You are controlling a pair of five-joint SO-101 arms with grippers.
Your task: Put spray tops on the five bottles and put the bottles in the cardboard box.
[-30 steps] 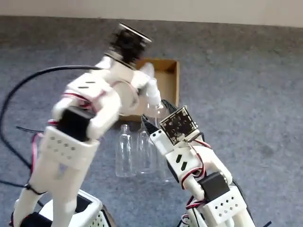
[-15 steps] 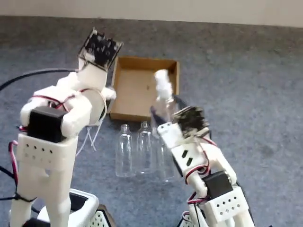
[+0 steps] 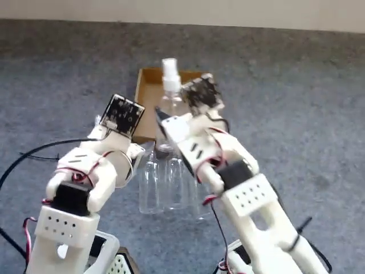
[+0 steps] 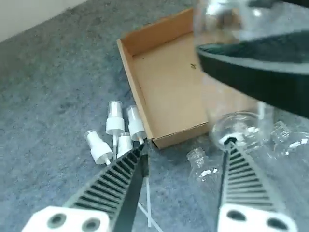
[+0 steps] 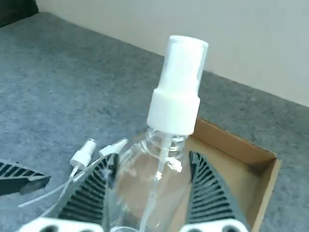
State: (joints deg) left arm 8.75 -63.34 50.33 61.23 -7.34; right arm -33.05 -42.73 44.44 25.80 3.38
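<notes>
My right gripper (image 5: 152, 162) is shut on a clear bottle (image 5: 154, 183) that carries a white spray top (image 5: 176, 96). In the high view this bottle (image 3: 170, 97) stands upright in the air over the near edge of the cardboard box (image 3: 146, 94). My left gripper (image 4: 186, 147) is open and holds nothing. It hangs above the carpet just in front of the box (image 4: 169, 92), beside the held bottle (image 4: 231, 72). Loose spray tops (image 4: 116, 125) lie to the box's left. Topless clear bottles (image 3: 150, 182) stand in a row in front of the box.
The box's floor (image 5: 231, 169) is bare cardboard. Thin dip tubes from the loose spray tops (image 5: 84, 152) trail over the grey carpet. A black cable (image 3: 34, 151) runs along the left side, and a white base (image 3: 108, 260) sits at the near edge.
The left gripper let go of the spray top on the held bottle and drew back down to the left. The right arm carried the topped bottle farther away, toward the box.
</notes>
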